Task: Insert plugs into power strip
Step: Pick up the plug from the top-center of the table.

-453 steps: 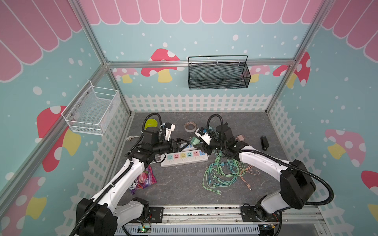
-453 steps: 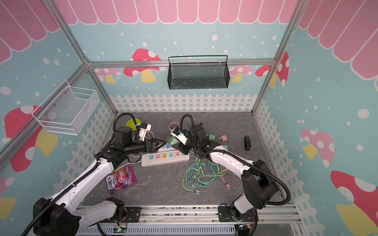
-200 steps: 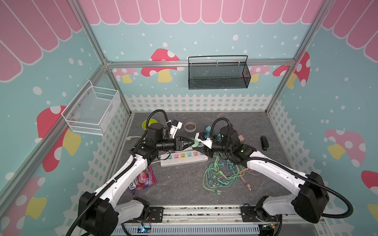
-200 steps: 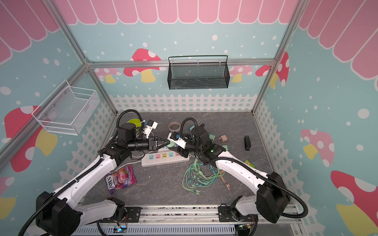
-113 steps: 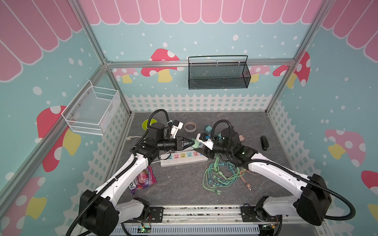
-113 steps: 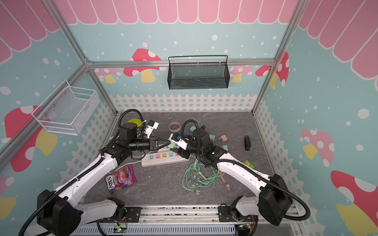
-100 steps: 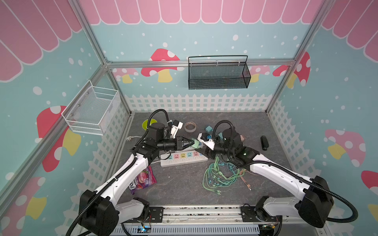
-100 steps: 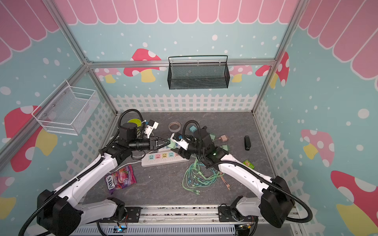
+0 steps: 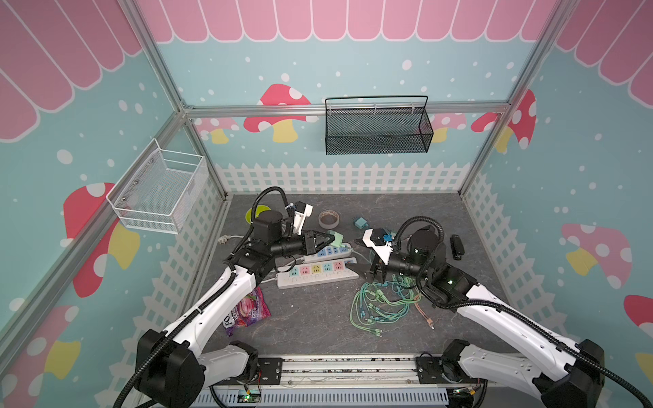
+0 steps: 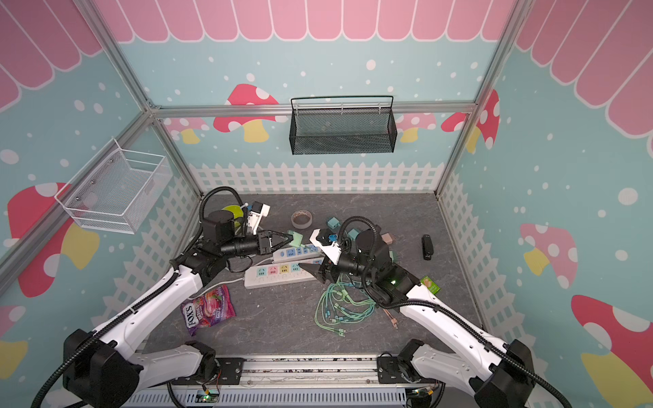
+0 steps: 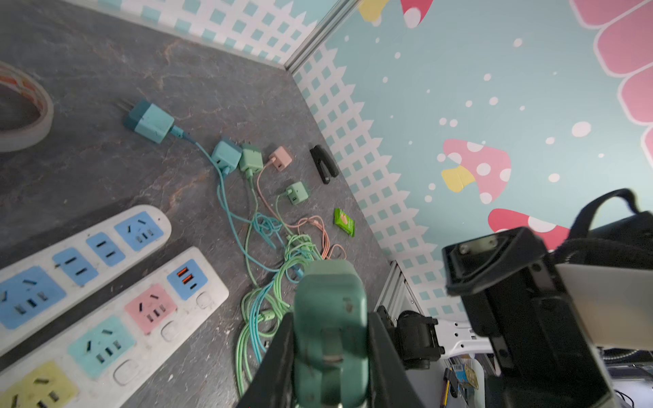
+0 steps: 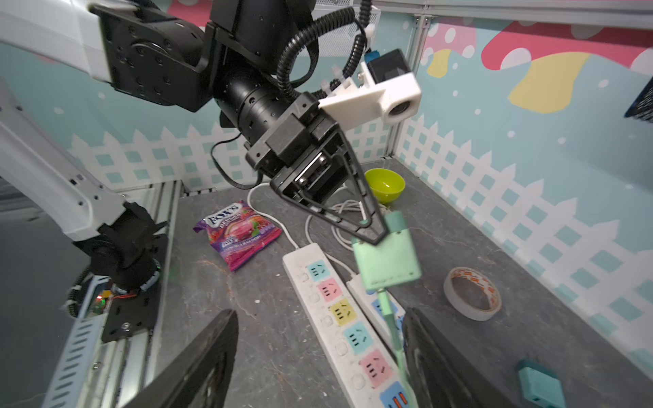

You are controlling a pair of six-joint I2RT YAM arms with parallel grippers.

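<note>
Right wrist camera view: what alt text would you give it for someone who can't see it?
The black left end effector pinches a mint green cube-shaped plug above two white power strips with pastel sockets on a grey table. The right end effector, in the foreground, stands open; a purple candy bag and a tape roll lie nearby.

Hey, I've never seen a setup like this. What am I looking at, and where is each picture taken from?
Two robot arms work on a grey table. Two pictures look down from overhead; the other two come from a camera on each arm's wrist. On the table lie a multicoloured power strip, a blue-socketed one, a tangle of cables, loose charger plugs, a candy bag and a tape roll. The left claw is shut on a mint green plug; the right claw is open and empty.
</note>
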